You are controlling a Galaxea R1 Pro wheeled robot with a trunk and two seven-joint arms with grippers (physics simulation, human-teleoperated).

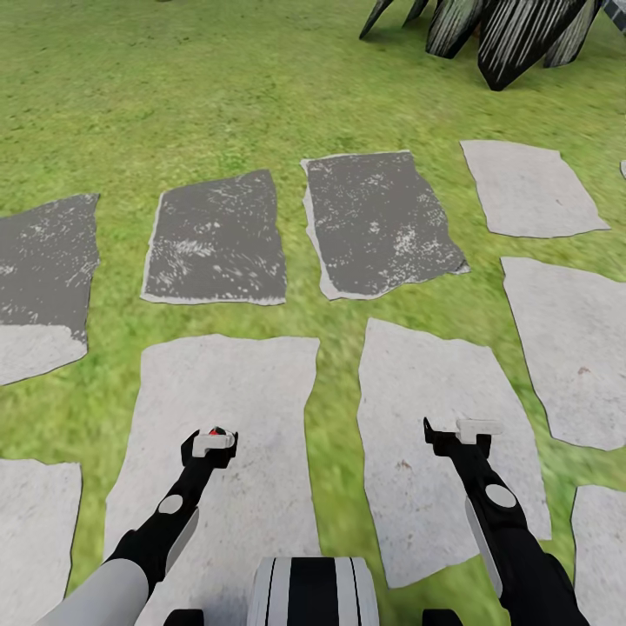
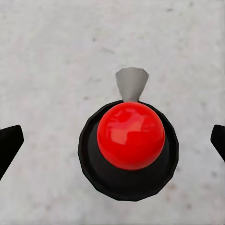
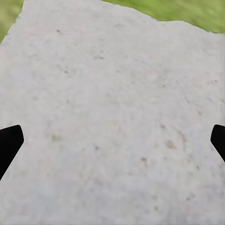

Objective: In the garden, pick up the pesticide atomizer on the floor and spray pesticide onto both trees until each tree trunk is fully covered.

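- Red and glossy, a rounded cap crowns the pesticide atomizer (image 2: 131,140); seen from straight above in the left wrist view, it sits on a round black body, and a short pale grey nozzle (image 2: 131,83) sticks out from one side.
- No brand, label or writing can be read on the atomizer from this angle, since its sides are hidden.
- The atomizer is up at the left gripper, between its fingers, above a light grey paving stone (image 2: 51,61) of the floor; in the head view just a red speck of it (image 1: 216,430) peeks out past the gripper's pale tip.
- The left gripper is spread wide: its dark fingertips (image 2: 9,145) show at opposite edges of the wrist view, well apart from the atomizer, touching nothing.
- The right gripper (image 1: 476,428) hangs over a neighbouring light stone (image 1: 417,400), its fingertips (image 3: 8,145) likewise far apart with nothing between them.
- Green grass (image 1: 209,96) surrounds the stones; three dark grey stones (image 1: 217,239) lie farther out.
- Dark striped leaves of a plant (image 1: 513,35) reach in at the far right.
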